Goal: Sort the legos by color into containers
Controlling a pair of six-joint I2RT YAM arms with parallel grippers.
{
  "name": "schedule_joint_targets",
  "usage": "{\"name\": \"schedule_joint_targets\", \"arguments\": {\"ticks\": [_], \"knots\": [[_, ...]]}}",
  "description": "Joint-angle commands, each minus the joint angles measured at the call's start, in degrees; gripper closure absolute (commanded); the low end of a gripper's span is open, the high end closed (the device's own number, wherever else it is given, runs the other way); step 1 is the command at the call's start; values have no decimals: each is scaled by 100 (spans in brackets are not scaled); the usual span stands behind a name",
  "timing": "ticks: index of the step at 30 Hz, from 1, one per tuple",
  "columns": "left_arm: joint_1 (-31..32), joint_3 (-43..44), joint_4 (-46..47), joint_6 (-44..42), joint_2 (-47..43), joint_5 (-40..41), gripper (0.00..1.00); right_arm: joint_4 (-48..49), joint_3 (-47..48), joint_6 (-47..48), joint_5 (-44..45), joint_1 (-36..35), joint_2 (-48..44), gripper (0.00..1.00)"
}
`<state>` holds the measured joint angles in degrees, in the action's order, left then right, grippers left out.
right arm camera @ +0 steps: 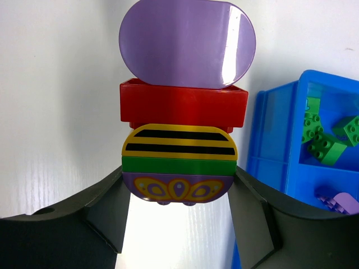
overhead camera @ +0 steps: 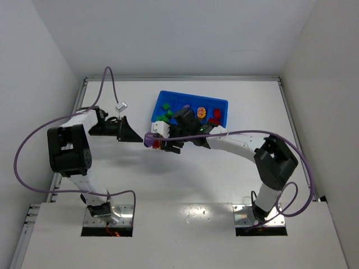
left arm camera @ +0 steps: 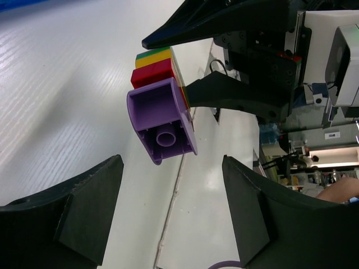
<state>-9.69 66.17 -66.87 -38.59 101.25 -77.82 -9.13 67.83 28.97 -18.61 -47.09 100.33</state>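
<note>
My right gripper is shut on a clump of stacked legos and holds it above the table, left of the blue tray. In the right wrist view the clump reads purple, red, yellow with black stripes, green, then patterned purple, and the right gripper pinches the green and patterned purple bricks. My left gripper is open, its jaws wide apart, facing the clump's purple end brick, which sits just beyond the left gripper's tips without touching them.
The tray holds green legos, an orange one and red ones; green and purple bricks show in the right wrist view. A small silver piece hangs on the purple cable.
</note>
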Motion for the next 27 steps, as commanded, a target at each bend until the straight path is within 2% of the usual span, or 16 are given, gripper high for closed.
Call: {"name": "schedule_joint_targets", "arguments": {"ticks": [1,11,13,15,18,19,20,23,27], "knots": [[-50,106,-10,-316,-175,-321,23,183,11,-14,-108,-28,-172,95],[231,159,227,-140,-123,-216,23,236,327,-173,-108,-186,-67,95],[354,159,288,-140,-71,-155,26,297,379,-173,-108,-300,-67,95],[415,212,341,-88,-18,-154,32,297,432,-225,-108,-301,-14,95],[416,212,394,-35,-18,-154,53,297,494,-225,-47,-353,39,95],[416,212,446,35,-18,-154,67,297,494,-225,-46,-353,39,95],[416,212,447,36,-18,-154,73,297,494,-225,-46,-353,39,95],[416,273,386,36,-18,-154,85,297,442,-225,85,-353,39,95],[188,475,184,-113,-18,-154,90,412,222,-225,427,-353,-75,96]]}}
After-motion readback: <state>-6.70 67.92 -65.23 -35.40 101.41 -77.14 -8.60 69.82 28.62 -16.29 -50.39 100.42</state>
